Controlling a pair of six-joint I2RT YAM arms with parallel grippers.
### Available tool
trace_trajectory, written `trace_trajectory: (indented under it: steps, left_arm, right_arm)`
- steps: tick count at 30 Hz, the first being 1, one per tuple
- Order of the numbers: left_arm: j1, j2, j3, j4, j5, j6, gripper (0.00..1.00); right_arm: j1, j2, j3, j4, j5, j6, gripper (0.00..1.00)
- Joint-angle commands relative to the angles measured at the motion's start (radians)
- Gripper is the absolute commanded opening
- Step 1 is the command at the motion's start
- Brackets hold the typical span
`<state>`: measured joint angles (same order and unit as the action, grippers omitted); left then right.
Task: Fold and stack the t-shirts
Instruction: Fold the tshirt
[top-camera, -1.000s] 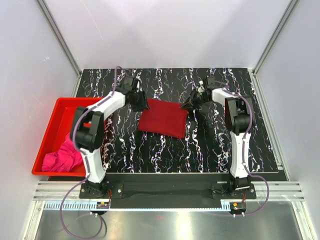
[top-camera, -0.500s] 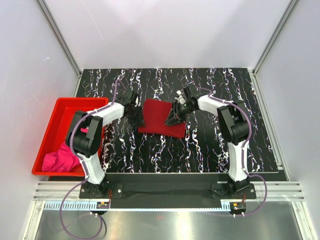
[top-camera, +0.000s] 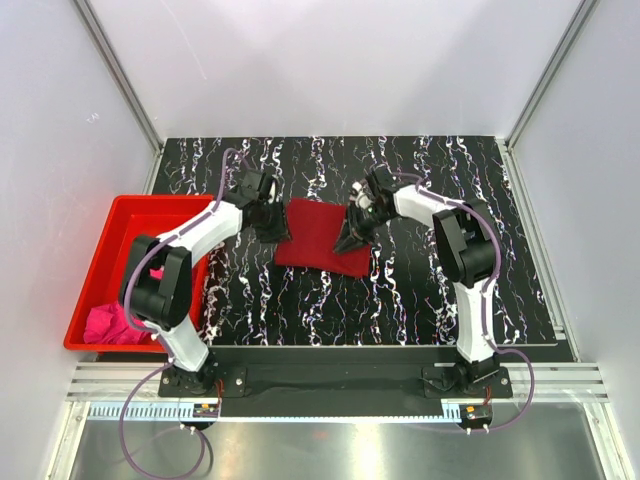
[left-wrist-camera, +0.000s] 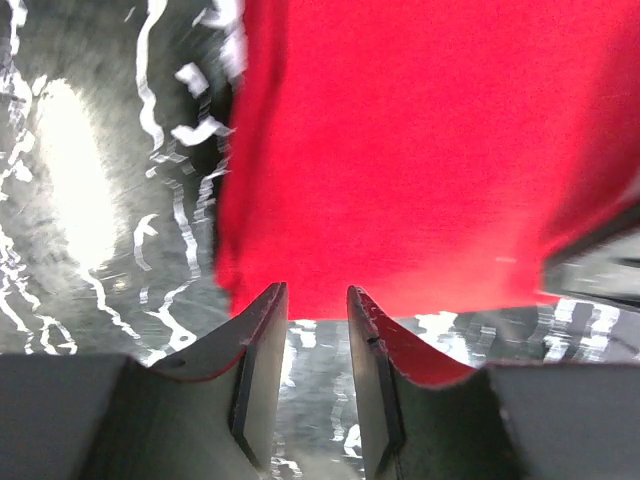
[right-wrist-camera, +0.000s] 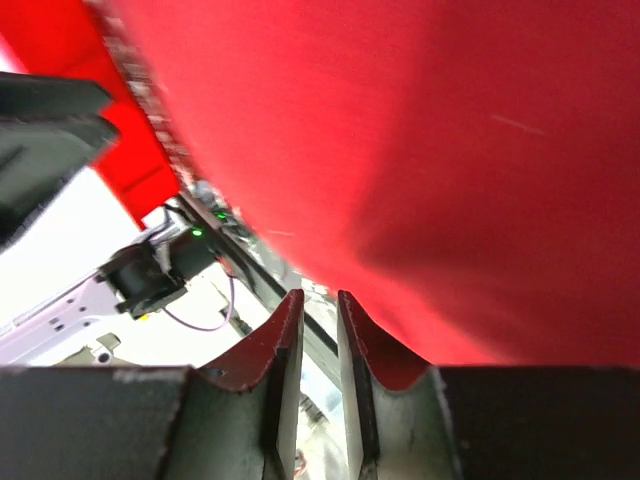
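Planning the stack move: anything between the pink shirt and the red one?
Yes: the red bin. The pink shirt lies inside it, so its table-side wall separates it from the red shirt. The left arm overhangs the pink shirt.

The crimson t-shirt (top-camera: 322, 237) is showing a dark, plain red, while the table (top-camera: 420, 300) is showing black streaked with white marble veins. The bin (top-camera: 95, 262) is glowing bright red, the pink t-shirt (top-camera: 110, 325) is showing vivid magenta, and the arms (top-camera: 215, 212) are showing white and black.
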<state>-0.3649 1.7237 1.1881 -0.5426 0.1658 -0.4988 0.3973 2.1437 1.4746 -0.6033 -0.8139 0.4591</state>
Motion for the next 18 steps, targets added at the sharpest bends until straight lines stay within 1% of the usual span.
trace_trajectory:
  steps: [1, 3, 6, 9, 10, 13, 15, 17, 18]
  left_arm:
    - [-0.003, -0.033, 0.054, 0.044, 0.078, -0.049, 0.36]
    - [0.0, 0.032, 0.051, 0.075, 0.115, -0.084, 0.34]
    - [0.0, 0.104, 0.027, 0.115, 0.097, -0.098, 0.33]
    - [0.0, 0.157, 0.016, 0.106, 0.051, -0.084, 0.32]
    - [0.001, 0.183, 0.012, 0.102, 0.046, -0.08, 0.32]
    - [0.001, 0.204, -0.013, 0.104, 0.018, -0.058, 0.31]
    - [0.0, 0.192, -0.031, 0.107, 0.002, -0.043, 0.31]
    - [-0.005, 0.154, -0.033, 0.098, -0.021, -0.024, 0.31]
    - [-0.008, 0.137, -0.03, 0.092, -0.032, -0.017, 0.31]
  right_arm:
    - [0.06, -0.021, 0.124, 0.0, -0.074, 0.044, 0.26]
    - [0.084, 0.033, 0.154, 0.051, -0.109, 0.1, 0.26]
    - [0.101, 0.082, 0.161, 0.111, -0.126, 0.141, 0.25]
    - [0.106, 0.111, 0.104, 0.167, -0.165, 0.162, 0.23]
    - [0.103, 0.107, 0.043, 0.209, -0.166, 0.167, 0.23]
    - [0.095, 0.064, -0.069, 0.238, -0.15, 0.159, 0.22]
    - [0.087, 0.032, -0.103, 0.212, -0.13, 0.123, 0.22]
    - [0.087, -0.043, -0.119, 0.146, -0.071, 0.061, 0.22]
    - [0.086, -0.092, -0.114, 0.114, -0.018, 0.04, 0.24]
